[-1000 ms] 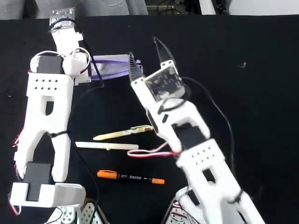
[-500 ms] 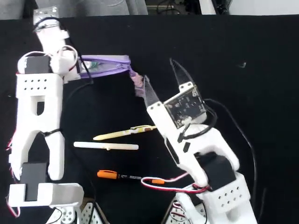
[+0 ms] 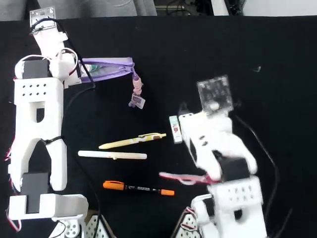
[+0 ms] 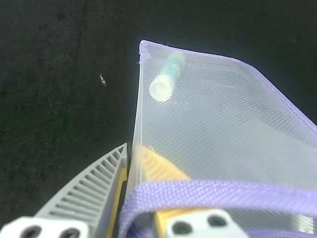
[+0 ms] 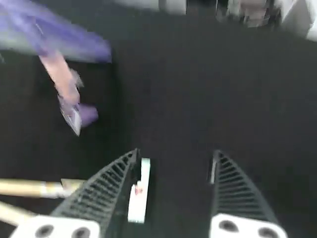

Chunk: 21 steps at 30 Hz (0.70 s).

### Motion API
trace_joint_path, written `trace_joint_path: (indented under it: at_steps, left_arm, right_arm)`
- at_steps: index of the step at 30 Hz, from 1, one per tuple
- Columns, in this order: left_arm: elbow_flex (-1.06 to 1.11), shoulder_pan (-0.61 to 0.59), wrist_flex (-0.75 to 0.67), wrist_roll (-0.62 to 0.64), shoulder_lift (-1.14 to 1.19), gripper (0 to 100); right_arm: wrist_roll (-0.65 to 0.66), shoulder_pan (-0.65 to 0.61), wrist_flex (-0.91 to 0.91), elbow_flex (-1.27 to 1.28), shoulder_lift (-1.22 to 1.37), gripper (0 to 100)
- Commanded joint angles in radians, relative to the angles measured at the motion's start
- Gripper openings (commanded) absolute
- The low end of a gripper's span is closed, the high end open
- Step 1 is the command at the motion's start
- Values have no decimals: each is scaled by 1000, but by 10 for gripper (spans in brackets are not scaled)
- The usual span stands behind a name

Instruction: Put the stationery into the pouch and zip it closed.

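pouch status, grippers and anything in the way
Left gripper shut on pouch edge. Right gripper open, eraser beside it. Yellow pen, white pen, orange marker on table, outside pouch.

Left fingers (image 4: pixel 94 191) pinched, right fingers (image 5: pixel 104 188) apart.

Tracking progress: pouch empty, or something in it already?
Not empty: one short white-and-green tube lies inside the pouch, seen through its clear wall.

Black table (image 3: pixel 277 59). Clear pouch with purple trim (image 3: pixel 106 69) far back, one end under white left arm (image 3: pixel 37 124). Pink zipper charm (image 3: pixel 135 95) trails from its other end. Small white eraser (image 3: pixel 175 130) sits just beside white right arm (image 3: pixel 218 146). Yellow pen (image 3: pixel 131 142), white pen (image 3: pixel 113 155) and orange marker (image 3: pixel 138 188) lie apart, between the arms.
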Motion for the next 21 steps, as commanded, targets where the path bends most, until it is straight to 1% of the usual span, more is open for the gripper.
trace_joint_path:
  at_steps: [1, 6, 12, 15, 21]
  left_arm:
    - [-19, -15, -17, 14, -9, 29]
    - [-19, -15, -17, 14, -9, 29]
    - [-19, -15, -17, 14, -8, 29]
    - [-19, -15, -17, 14, -8, 29]
    - [-18, -15, -15, 14, -8, 29]
  right_arm:
    - [-11, -17, -84, -18, 180, 219]
    - [-14, -86, -121, -91, 466, 219]
    - [-11, -92, -167, -205, 760, 219]
    - [-9, -89, -203, -249, 868, 219]
    - [-9, -92, -204, -320, 998, 219]
